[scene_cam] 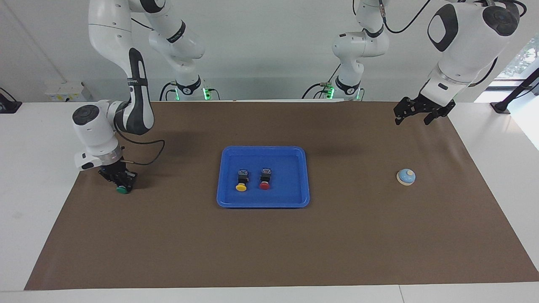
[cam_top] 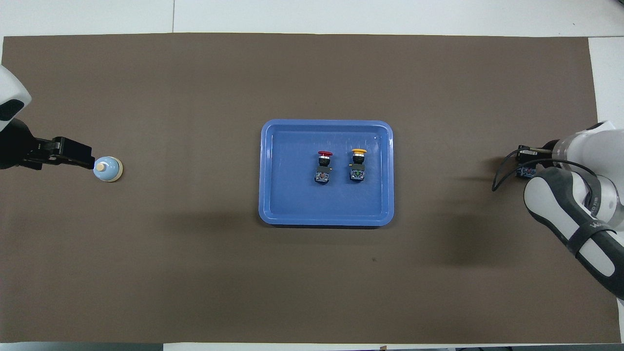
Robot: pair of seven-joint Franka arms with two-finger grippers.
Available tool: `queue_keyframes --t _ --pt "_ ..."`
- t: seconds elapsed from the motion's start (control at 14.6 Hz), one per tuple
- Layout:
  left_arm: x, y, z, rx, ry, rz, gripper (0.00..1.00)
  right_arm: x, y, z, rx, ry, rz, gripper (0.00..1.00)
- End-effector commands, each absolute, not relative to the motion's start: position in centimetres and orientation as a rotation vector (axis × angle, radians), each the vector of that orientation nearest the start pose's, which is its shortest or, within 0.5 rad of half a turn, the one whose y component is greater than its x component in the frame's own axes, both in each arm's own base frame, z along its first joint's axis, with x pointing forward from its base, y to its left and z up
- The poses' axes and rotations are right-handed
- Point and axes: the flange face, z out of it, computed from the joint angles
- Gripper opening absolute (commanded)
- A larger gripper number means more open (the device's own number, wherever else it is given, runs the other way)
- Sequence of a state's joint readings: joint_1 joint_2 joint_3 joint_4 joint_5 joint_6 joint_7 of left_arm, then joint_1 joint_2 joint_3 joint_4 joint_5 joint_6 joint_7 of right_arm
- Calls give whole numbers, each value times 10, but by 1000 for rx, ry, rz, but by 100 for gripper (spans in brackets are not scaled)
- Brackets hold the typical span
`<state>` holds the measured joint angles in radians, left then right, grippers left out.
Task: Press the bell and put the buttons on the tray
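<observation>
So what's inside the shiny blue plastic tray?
Two push buttons lie inside the blue plastic tray: a yellow-capped button and a red-capped button, side by side, not touching. Nothing hides its floor.

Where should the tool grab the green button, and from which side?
Grip the black blocky body of the green button from straight above, jaws across its flat sides. It lies on its side on the mat, its round cap pointing away from the robots. The right tool looks shut on that body; the left tool waits open.

Glossy white arms (scene_cam: 126, 54), dark-grey joint panels, black cables, green base lights.
</observation>
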<state>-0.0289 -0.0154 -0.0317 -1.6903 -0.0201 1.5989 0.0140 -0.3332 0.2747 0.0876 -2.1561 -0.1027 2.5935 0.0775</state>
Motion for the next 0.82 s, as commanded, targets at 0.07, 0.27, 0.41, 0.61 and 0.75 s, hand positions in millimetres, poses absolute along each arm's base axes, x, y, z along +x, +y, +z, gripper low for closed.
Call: queue_keyframes --t 0.07,0.27,0.41,0.61,0.75 --pt "545 -34 584 -3147 98 97 100 583 -110 321 -3134 409 -210 0" --pt "545 -34 585 -3147 98 95 100 626 -38 389 -3082 472 -102 0" --pt "545 -34 585 -3147 98 95 100 649 28 419 -3070 517 -57 0" --pt "545 -34 584 -3147 98 99 100 650 127 437 -3070 483 -48 0" --pt "545 -34 585 -3147 98 92 100 637 198 438 -3071 459 -55 0"
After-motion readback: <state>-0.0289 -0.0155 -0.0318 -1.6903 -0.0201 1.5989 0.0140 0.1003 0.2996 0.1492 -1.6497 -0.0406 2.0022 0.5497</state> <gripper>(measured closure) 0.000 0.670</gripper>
